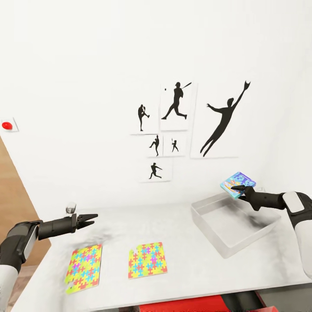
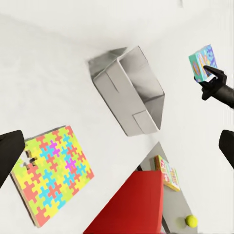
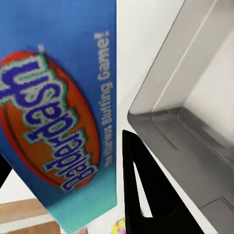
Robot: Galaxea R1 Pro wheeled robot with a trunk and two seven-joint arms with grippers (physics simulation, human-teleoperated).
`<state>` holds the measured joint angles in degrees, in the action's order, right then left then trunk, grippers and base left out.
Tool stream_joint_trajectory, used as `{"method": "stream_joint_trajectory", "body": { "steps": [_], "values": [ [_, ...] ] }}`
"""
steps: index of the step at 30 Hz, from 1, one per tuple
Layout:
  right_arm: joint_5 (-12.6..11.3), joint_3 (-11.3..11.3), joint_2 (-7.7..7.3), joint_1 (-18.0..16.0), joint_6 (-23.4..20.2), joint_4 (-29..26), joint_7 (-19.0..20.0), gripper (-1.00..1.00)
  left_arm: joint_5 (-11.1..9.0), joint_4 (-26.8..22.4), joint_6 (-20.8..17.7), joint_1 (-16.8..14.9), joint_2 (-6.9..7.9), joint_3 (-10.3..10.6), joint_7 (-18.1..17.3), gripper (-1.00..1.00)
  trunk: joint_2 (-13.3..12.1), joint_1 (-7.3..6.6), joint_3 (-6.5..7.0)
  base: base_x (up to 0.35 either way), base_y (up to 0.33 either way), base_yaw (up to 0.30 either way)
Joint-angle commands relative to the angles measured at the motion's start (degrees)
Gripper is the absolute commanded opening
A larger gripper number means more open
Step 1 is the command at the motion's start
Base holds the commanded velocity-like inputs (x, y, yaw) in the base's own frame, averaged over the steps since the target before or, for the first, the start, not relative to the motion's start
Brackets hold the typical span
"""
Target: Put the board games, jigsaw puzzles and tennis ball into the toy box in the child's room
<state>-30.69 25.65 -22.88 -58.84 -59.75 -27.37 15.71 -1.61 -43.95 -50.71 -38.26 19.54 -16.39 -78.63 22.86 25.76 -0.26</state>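
Observation:
My right gripper (image 1: pixel 241 190) is shut on a blue board game (image 1: pixel 237 179), holding it tilted in the air over the far right corner of the light-grey toy box (image 1: pixel 209 233). Up close, the game's blue printed face (image 3: pixel 53 112) sits against a black finger (image 3: pixel 146 195), with the toy box (image 3: pixel 195 126) below. Two jigsaw puzzles (image 1: pixel 85 268) (image 1: pixel 147 259) lie flat on the table (image 1: pixel 190 268) near its front. My left gripper (image 1: pixel 90 219) hangs open and empty above the table's left part. Another board game (image 2: pixel 168 173) and a tennis ball (image 2: pixel 191 221) lie on a lower grey surface beyond the table edge.
A white wall with black baseball silhouette pictures (image 1: pixel 175 108) rises right behind the table. A red button (image 1: pixel 6 125) is on the wall at left, beside a wooden panel (image 1: pixel 13 186). A red shape (image 1: pixel 195 303) shows under the table's front edge.

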Motion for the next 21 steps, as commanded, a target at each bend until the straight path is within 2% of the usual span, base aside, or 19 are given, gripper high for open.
{"method": "stream_joint_trajectory", "body": {
  "steps": [1, 3, 5, 8, 11, 15, 21],
  "values": [
    [0.5, 0.4, 0.1, -0.1, -0.3, 0.0, 0.4, -1.0, -0.1, -0.1, -1.7, -0.1, -0.04, 0.0, -0.3, 1.0, 0.1, 0.02, -0.13, 0.0, 0.0, 0.0],
    [0.5, 0.4, 0.28, -0.2, -0.3, 0.3, 0.3, -1.0, 0.0, -0.6, -5.4, -0.5, -0.32, 0.1, -0.3, 1.0, 0.1, 0.02, -0.32, 0.0, 0.0, 0.0],
    [0.5, 0.3, 0.35, -0.3, -0.3, 0.7, 0.2, -1.0, 0.1, -0.9, -6.8, -1.2, -0.76, 0.2, -0.3, 1.0, 0.1, 0.02, -0.5, 0.0, 0.0, 0.0],
    [0.5, 0.3, 0.16, -0.7, -0.3, 2.0, 0.1, -1.0, 0.2, -1.2, -8.5, -4.5, -1.98, 0.3, -0.3, 1.0, 0.1, 0.02, -0.79, 0.0, 0.0, 0.0],
    [0.5, 0.3, -0.02, -1.7, -0.3, 3.0, 0.0, -1.0, 0.4, -1.2, -9.1, -7.4, -2.93, 0.4, -0.3, 1.0, 0.1, 0.02, -1.07, 0.0, 0.0, 0.0],
    [0.6, 0.2, -0.4, -3.1, -0.3, 6.2, -0.2, -1.0, 0.4, -1.1, -9.3, -8.8, -4.66, 0.8, -0.3, 1.0, 0.1, 0.02, -1.45, 0.0, 0.0, 0.0],
    [0.6, 0.1, -1.64, -3.7, -0.3, 8.5, -0.2, -1.0, 0.4, -1.1, -9.3, -9.1, -5.02, 1.0, -0.3, 1.0, 0.1, 0.02, -2.02, 0.0, 0.0, 0.0]
  ]
}}
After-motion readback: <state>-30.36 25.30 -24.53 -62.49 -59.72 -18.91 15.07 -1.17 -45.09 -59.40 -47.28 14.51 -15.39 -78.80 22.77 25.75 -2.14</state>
